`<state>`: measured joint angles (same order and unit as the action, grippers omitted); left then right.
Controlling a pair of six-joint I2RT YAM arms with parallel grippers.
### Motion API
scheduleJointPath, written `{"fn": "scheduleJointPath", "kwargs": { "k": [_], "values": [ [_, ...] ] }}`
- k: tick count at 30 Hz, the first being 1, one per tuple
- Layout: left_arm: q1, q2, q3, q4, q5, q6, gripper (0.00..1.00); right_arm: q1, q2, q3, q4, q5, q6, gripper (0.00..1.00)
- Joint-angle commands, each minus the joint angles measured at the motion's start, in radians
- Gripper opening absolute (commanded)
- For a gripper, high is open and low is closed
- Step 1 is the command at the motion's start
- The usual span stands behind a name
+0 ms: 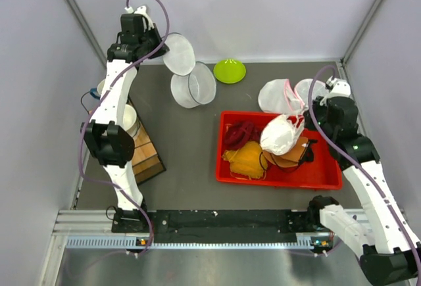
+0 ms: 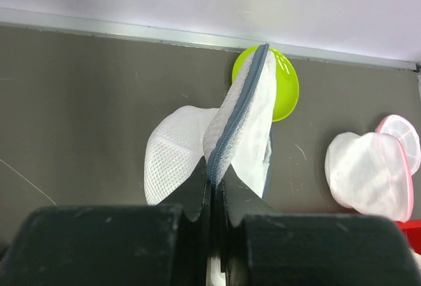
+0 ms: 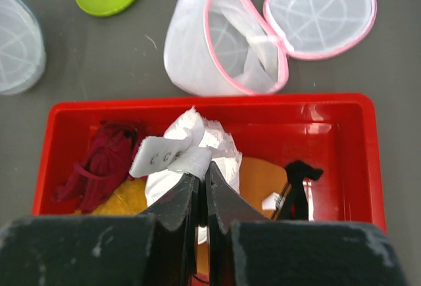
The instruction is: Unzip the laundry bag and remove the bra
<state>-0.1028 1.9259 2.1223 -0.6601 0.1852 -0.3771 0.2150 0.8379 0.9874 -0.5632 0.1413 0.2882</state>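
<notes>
Grey worktop, pale walls on three sides

Right tool: closed on the label end of the white bra. The bra hangs bunched over the red tray, above a maroon garment and an orange one. Beyond the tray the pink-edged laundry bag lies unzipped on the worktop, its round lid flopped open beside it.

Left tool: clamped on the grey zip edge of a second mesh laundry bag, flap held up, at the far left near the green dish. Whether this bag holds anything: cannot tell.

Judgement: pink bag unzipped, bra out; step in hand is the set-down. Next move calls for lowering the right tool and opening it over the tray, without dragging the other garments.

Bra: white, soft, crumpled into a ball, carried only by its tag
</notes>
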Motion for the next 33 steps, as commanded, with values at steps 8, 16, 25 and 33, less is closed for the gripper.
{"fn": "scheduleJointPath", "kwargs": {
  "k": [8,16,25,33],
  "values": [
    [0.038,0.061,0.079,-0.01,-0.073,-0.014,0.97,-0.011,0.093,-0.053,-0.012,-0.02,0.025,0.99],
    [0.015,-0.131,0.015,-0.032,-0.156,0.073,0.99,-0.011,0.187,0.088,-0.02,0.047,-0.003,0.99],
    [-0.139,-0.35,-0.244,-0.014,-0.107,0.15,0.99,-0.011,0.362,0.258,-0.037,-0.002,0.034,0.99],
    [-0.178,-0.633,-0.769,0.3,0.025,0.076,0.99,-0.011,0.359,0.244,-0.03,0.023,0.025,0.99]
  ]
}}
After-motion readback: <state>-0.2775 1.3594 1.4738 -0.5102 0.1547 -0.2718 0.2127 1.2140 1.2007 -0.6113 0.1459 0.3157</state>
